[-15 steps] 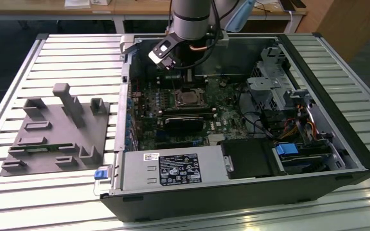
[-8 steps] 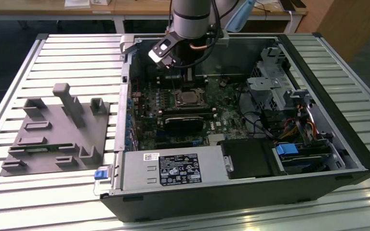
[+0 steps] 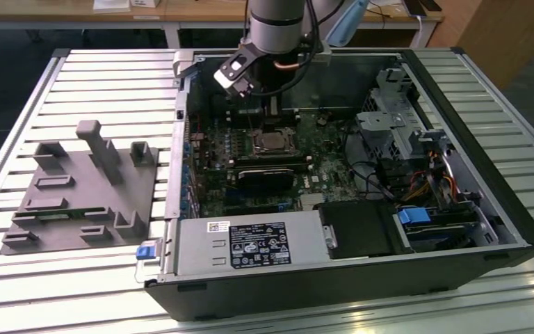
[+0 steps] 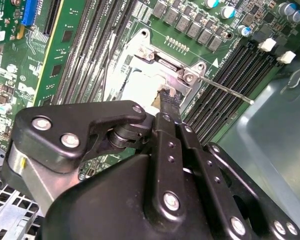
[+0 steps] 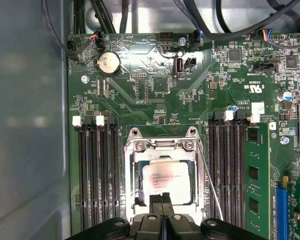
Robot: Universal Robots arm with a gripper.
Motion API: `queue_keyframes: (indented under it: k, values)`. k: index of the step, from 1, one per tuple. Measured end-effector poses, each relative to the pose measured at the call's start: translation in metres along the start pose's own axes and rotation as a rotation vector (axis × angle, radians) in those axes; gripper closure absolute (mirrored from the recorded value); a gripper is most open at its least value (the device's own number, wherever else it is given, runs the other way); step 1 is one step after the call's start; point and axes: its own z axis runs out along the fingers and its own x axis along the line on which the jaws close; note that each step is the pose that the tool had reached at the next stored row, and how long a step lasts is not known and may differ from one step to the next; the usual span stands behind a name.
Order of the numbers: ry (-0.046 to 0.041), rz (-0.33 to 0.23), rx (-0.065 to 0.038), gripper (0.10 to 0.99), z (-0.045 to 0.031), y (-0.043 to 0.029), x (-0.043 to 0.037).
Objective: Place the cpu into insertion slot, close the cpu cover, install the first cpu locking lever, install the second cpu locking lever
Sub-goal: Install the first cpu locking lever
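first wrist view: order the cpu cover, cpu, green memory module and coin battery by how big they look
1. cpu cover
2. cpu and green memory module, too alike to rank: one square, one long
3. coin battery

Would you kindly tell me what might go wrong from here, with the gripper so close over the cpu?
The shut gripper sits at the edge of the cpu; a sideways push could scratch its metal top or strain the cpu cover.
The thin locking lever juts out over the memory slots, seemingly unlatched; it might slip off the gripper or scrape the board.
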Motion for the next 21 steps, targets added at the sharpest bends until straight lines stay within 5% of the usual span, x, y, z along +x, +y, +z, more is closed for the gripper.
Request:
queue_keyframes:
  k: [21]
  values:
    - [0.0,0.001,0.0,0.98,-0.0152,0.0,-0.0004]
